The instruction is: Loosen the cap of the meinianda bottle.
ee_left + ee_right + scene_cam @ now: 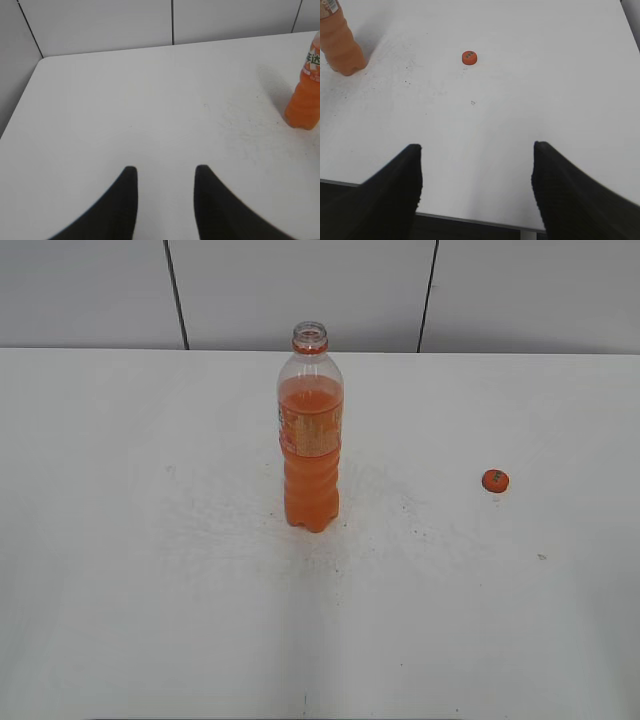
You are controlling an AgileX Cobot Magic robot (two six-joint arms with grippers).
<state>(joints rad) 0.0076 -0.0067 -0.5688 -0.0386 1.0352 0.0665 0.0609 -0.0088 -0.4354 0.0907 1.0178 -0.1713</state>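
Left gripper (162, 172): jaws apart, empty, over bare white bench (120, 570). Meinianda bottle (310, 435): upright mid-bench, mouth uncapped, orange drink filling it to the shoulder. Cap (495, 480): off the bottle, lying flat on the bench well to its right. Right gripper (477, 150): jaws wide apart, empty, at the near bench edge.

Exterior looks down slantwise; both wrist cameras view the meinianda bottle (310, 440) obliquely.
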